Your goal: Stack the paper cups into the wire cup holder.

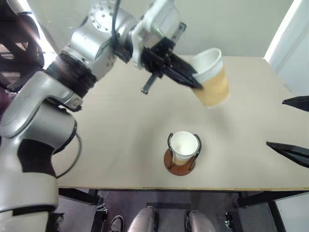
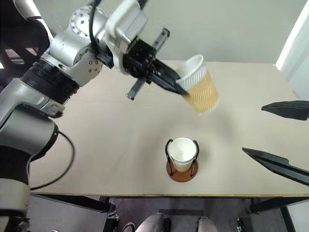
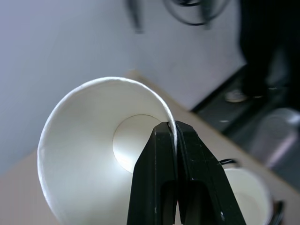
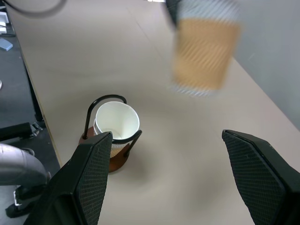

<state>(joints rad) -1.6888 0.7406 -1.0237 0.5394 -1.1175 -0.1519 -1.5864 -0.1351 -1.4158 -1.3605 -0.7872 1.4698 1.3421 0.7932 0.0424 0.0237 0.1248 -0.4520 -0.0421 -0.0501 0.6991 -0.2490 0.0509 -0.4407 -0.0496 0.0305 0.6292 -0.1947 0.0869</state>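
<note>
Nearest to us, close to the front edge of the worktop [image 1: 120, 145], we see the wire cup holder [image 1: 182, 164]: reddish-brown disc base, two black wire loops upright, and nested paper cups [image 1: 183, 146] seated between the loops, white inside, mouth up; the right wrist view shows a second rim just under the top one, so at least two there. Off to the right we have the right tool [image 1: 294, 126], its two black fingers [image 2: 275, 165] spread wide apart with nothing between them, hanging over the right side of the worktop, well apart from the holder. Farther back and higher, we see the left tool [image 1: 192, 77] clamped tight on the rim of one more paper cup [image 1: 211, 79]; the left wrist view shows one finger inside and one outside the cup wall, pinched together. That cup is in the air above the worktop, tilted, its mouth turned toward the tool and its tan ribbed body pointing away and down. It sits beyond the holder and a bit to its right, not touching it.
</note>
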